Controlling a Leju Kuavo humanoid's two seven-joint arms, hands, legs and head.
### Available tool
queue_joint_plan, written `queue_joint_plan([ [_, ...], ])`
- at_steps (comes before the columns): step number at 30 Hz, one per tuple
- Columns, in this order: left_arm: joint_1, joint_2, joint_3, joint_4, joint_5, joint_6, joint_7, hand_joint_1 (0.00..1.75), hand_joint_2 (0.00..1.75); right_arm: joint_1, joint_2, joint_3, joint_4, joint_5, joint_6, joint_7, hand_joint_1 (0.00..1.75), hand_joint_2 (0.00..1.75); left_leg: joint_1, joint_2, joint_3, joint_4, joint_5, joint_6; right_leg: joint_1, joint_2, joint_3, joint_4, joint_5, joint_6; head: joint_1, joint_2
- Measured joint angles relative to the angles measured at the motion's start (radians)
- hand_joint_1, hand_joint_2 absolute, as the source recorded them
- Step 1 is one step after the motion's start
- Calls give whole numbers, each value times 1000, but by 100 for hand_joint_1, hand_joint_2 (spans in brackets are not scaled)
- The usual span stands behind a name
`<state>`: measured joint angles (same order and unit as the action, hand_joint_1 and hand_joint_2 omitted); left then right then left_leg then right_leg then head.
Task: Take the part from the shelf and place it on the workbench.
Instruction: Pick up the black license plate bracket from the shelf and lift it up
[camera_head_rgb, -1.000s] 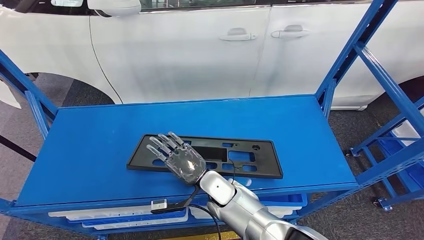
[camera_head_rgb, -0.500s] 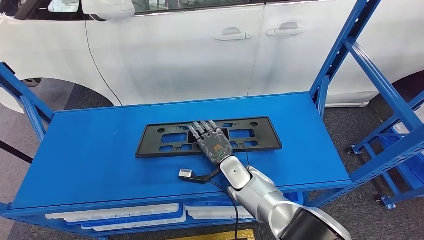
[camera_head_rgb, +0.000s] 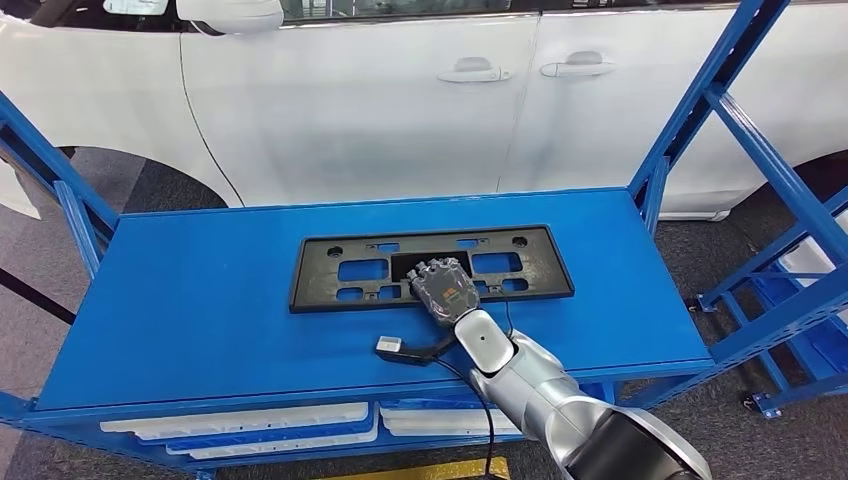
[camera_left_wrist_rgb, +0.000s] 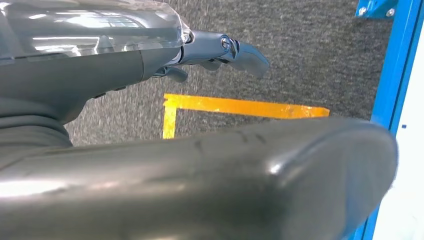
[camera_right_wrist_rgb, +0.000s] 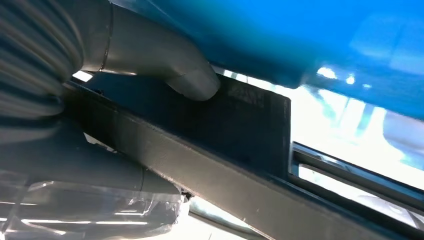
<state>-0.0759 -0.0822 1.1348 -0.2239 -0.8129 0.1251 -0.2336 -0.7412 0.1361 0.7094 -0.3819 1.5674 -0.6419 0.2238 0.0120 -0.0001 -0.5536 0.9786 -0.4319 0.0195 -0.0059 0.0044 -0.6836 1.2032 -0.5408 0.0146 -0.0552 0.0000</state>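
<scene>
Right hand (camera_head_rgb: 441, 288) is gripping the near edge of one black part (camera_head_rgb: 432, 265), thumb (camera_right_wrist_rgb: 190, 80) pressing its surface. One white car (camera_head_rgb: 400, 90) is standing behind one blue shelf (camera_head_rgb: 200, 300). Flat, rectangular, pierced with cutouts, the part is lying on the shelf top. Left hand (camera_left_wrist_rgb: 150, 50) is hanging, grip unclear.

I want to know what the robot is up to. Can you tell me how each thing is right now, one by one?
Flat black plastic frame with cut-outs: lying flat on the shelf, gripped at its near edge.
Right hand: fingers curled over the frame's near edge, thumb pressing on it.
Left hand: hanging over the floor, holding nothing.
Blue metal shelf: carrying the frame.
White car doors: closed.
</scene>
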Motion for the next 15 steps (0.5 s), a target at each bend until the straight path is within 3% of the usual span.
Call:
queue_joint_plan([
  [1,0,0,0,0,0,0,-2,0,0,1,-1,-3,3,0,-3,-4,175,175,-1,0,-1,0,0,0,0,0,-30,62,-22,2,0,0],
  [2,1,0,1,0,0,0,-4,0,0,1,-1,-6,6,1,-5,-7,175,175,-1,0,-2,1,0,0,-1,0,-47,96,-27,2,0,0],
  [3,1,0,1,0,0,0,-6,0,0,1,-1,-8,9,1,-6,-9,175,175,-2,-1,-1,2,0,0,-1,-1,-44,89,-11,2,0,0],
  [5,0,0,1,0,0,0,-9,0,0,-1,-1,-10,11,1,-7,-11,175,175,-2,-2,1,6,-3,-3,-1,-1,15,-31,58,-3,0,0],
  [7,0,0,1,0,-1,-4,-19,0,87,-4,-1,-12,12,2,-10,-13,175,175,-6,-4,-1,15,-10,-11,2,-2,75,-155,101,-12,0,0],
  [9,0,1,1,0,-2,-13,-49,0,175,-6,0,-16,12,2,-18,-19,175,175,-8,-6,-4,19,-13,-21,6,-1,89,-190,103,-20,0,0],
  [12,0,3,1,0,-7,-22,-77,0,175,-8,0,-31,12,-7,-37,-48,175,175,-4,-6,-9,33,-27,-37,3,-4,92,-197,107,-37,0,0],
  [13,1,4,1,0,-8,-22,-76,0,175,-8,1,-40,11,-14,-41,-64,175,175,-2,-6,-23,66,-49,-43,0,-5,93,-200,109,-42,0,0],
  [15,1,5,1,0,-9,-21,-72,0,175,-1,1,-63,-6,-46,-45,-117,175,175,3,-5,-79,188,-112,-53,-1,-5,93,-201,110,-48,0,0],
])
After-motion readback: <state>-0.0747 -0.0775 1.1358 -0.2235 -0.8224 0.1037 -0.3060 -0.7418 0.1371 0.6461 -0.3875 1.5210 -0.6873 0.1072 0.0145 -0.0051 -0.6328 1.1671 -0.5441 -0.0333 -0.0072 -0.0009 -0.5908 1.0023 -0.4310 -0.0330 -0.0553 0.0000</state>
